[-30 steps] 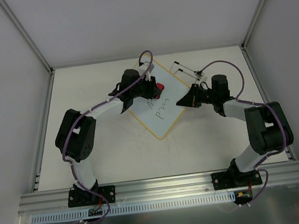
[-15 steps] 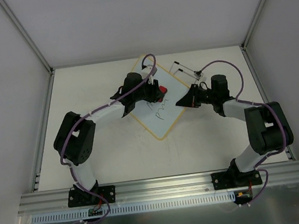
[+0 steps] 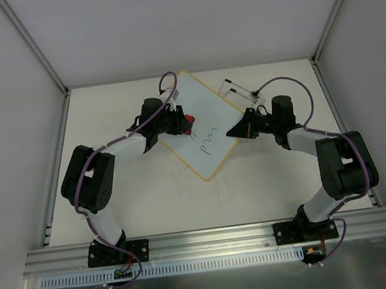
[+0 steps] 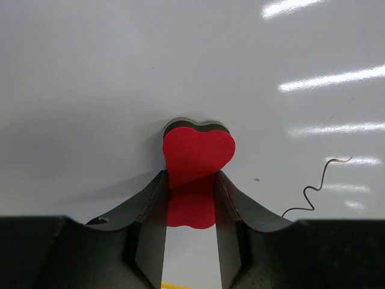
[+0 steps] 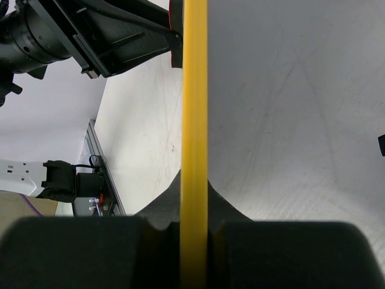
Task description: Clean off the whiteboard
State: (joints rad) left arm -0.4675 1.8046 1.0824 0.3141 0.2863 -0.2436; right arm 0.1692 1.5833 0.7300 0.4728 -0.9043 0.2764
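Listing one whiteboard [image 3: 211, 112]: square, white, with a thin yellow-tan frame [image 5: 194, 108], held up at a tilt and turned diamond-wise over the pale table [image 3: 149, 194] at the upper centre of the overhead view. Two thin metal legs stick out past its upper right edge. Writing: a short line of black scribbles [image 3: 208, 147] in the board's lower half, looped and wavy, not readable as words. One thin squiggle [image 4: 314, 194] shows at the lower right of the left wrist view. Left gripper [image 3: 184, 124], over the board's left part, is clenched on a red heart-shaped eraser [image 4: 198, 152] with a dark layer at its far end, and that end touches the white surface. Right gripper [image 3: 240, 130], at the board's right corner, is clamped on the board's edge. The frame runs as a yellow strip straight up the middle of the right wrist view, between the closed fingers. The arms stand one on each side of the board.
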